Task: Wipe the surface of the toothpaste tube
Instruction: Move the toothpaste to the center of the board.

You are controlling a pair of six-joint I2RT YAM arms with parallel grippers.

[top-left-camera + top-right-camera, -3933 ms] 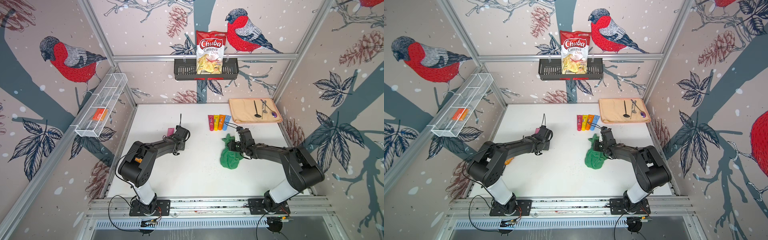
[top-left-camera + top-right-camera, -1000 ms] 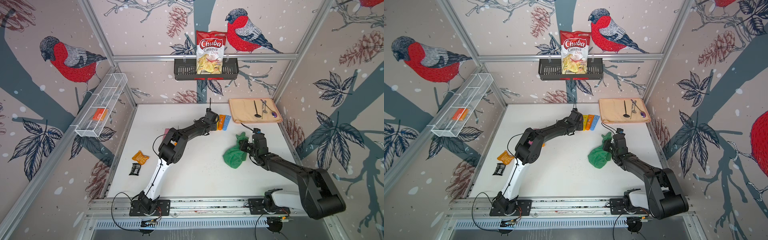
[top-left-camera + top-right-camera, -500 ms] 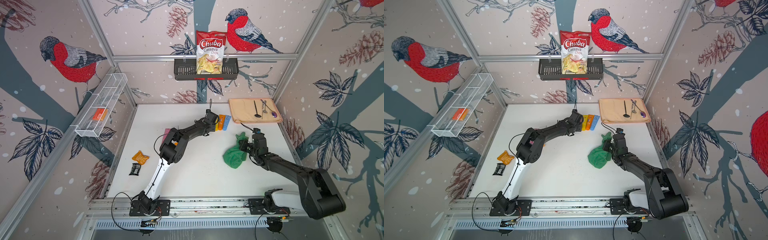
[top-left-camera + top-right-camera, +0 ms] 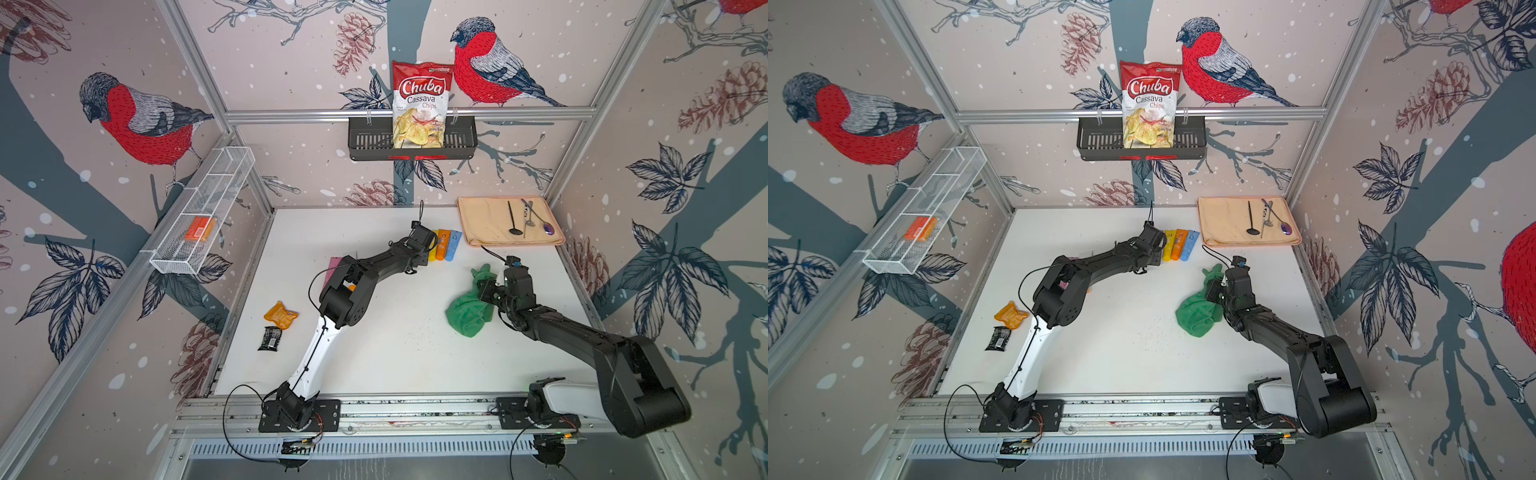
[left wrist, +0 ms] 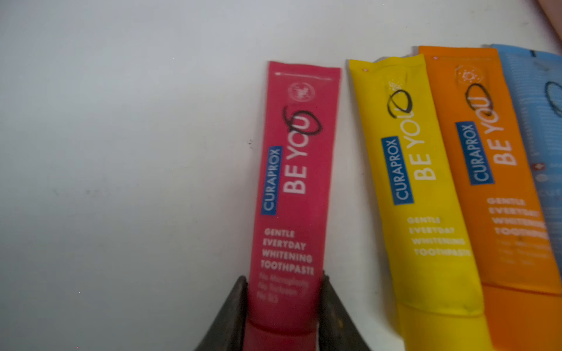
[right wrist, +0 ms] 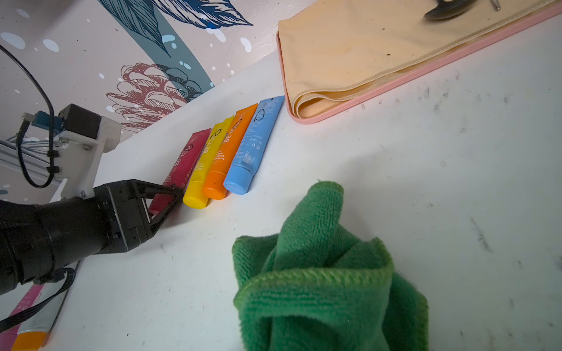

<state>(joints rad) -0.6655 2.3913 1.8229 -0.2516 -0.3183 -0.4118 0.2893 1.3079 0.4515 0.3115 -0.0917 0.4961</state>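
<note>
Four toothpaste tubes lie side by side at the back of the white table: red (image 5: pixel 292 182), yellow (image 5: pixel 419 182), orange (image 5: pixel 492 167) and blue (image 5: pixel 544 121). My left gripper (image 5: pixel 284 279) is at the red tube's (image 6: pixel 185 158) cap end, with a finger pressed against each side of it. In both top views the left gripper (image 4: pixel 428 245) (image 4: pixel 1156 245) covers that tube. My right gripper (image 4: pixel 484 289) is shut on a bunched green cloth (image 4: pixel 469 311) (image 6: pixel 319 273), held to the right of the tubes and apart from them. The cloth hides the right fingers in the right wrist view.
A beige folded mat on a pink tray (image 4: pixel 490 220) with several utensils lies back right, close to the blue tube. An orange packet (image 4: pixel 280 315) and a black packet (image 4: pixel 269 338) lie at the left. A pink item (image 4: pixel 334 264) sits under the left arm.
The left jaws are now closing on the red tube. Before that, the left arm reached from the table's left side to the tube row. The right arm with the cloth has stayed put over the last second.
</note>
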